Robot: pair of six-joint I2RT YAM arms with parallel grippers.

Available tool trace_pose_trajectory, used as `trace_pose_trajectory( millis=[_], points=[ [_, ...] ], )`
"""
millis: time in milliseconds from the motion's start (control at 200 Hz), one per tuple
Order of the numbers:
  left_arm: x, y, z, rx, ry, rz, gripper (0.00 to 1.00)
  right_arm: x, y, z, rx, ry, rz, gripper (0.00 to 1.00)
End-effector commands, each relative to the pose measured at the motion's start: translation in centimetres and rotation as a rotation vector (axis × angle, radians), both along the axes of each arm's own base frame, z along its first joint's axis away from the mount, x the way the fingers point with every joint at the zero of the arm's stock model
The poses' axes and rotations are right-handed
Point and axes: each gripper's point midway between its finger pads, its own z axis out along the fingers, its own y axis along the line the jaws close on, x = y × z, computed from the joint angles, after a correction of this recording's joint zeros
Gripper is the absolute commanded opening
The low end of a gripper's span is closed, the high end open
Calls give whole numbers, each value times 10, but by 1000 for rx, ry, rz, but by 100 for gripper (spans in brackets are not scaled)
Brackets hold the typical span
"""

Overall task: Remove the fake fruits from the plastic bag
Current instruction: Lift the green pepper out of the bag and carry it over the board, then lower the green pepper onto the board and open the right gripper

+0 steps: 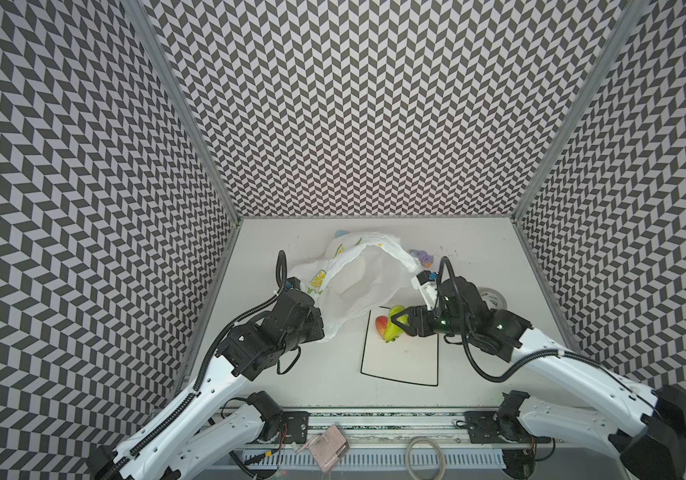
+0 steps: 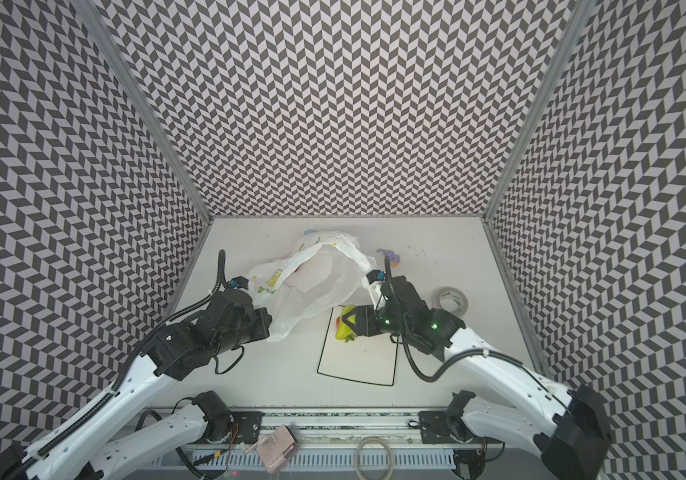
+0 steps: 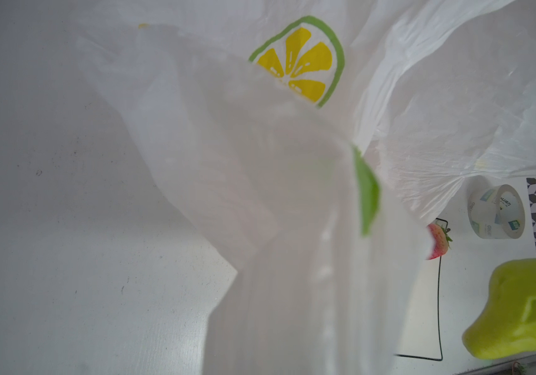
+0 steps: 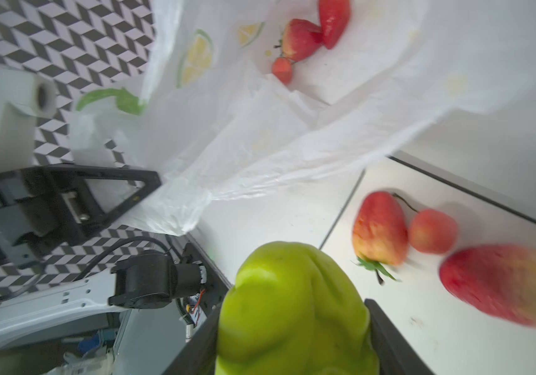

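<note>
The right hand point(image 1: 400, 323), half spread, grips the yellow-green pear point(image 4: 292, 308) between its fingers over the far left corner of the plate point(image 1: 399, 365). The pear's long axis runs along the fingers and points left across the table point(image 1: 324, 374). In the right wrist view two strawberries point(image 4: 380, 227) point(image 4: 500, 285) and a small round fruit point(image 4: 432, 230) already lie on the plate, close together and just beside the pear. A release there looks likely to set it down touching them, and clear plate lies nearer and to the right. The bag point(image 1: 357, 286) sprawls just beyond the plate, far and left of the right hand, with its mouth gaping toward that hand. Two more strawberries point(image 4: 302, 39) point(image 4: 333, 19) and another round fruit point(image 4: 282, 69) sit deep inside on the bag's floor. The left hand point(image 1: 317, 328) is fully shut on the bag's near left edge, which is bunched into it and held up off the table. That leaves the right arm both free and nearer for the next reach, which would run far and left through the open mouth.
</note>
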Motion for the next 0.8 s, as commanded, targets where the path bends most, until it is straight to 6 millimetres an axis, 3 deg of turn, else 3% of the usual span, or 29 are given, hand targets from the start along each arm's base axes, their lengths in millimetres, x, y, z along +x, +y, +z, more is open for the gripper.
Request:
trace_pose_trajectory(
  millis=[0, 190, 416, 596, 796],
  points=[
    [4, 0, 9, -2, -40, 2, 0, -7, -40, -33, -80, 67, -155, 53],
    [3, 0, 7, 1, -38, -3, 0, -2, -61, -62, -88, 121, -244, 53],
    [2, 2, 8, 5, -39, -2, 0, 16, -64, -90, -92, 140, -314, 54],
    [2, 3, 10, 10, -42, 0, 0, 19, -60, -112, -115, 189, -296, 56],
    [2, 4, 11, 16, -43, 2, 0, 24, -68, -119, -181, 188, -310, 76]
  ],
)
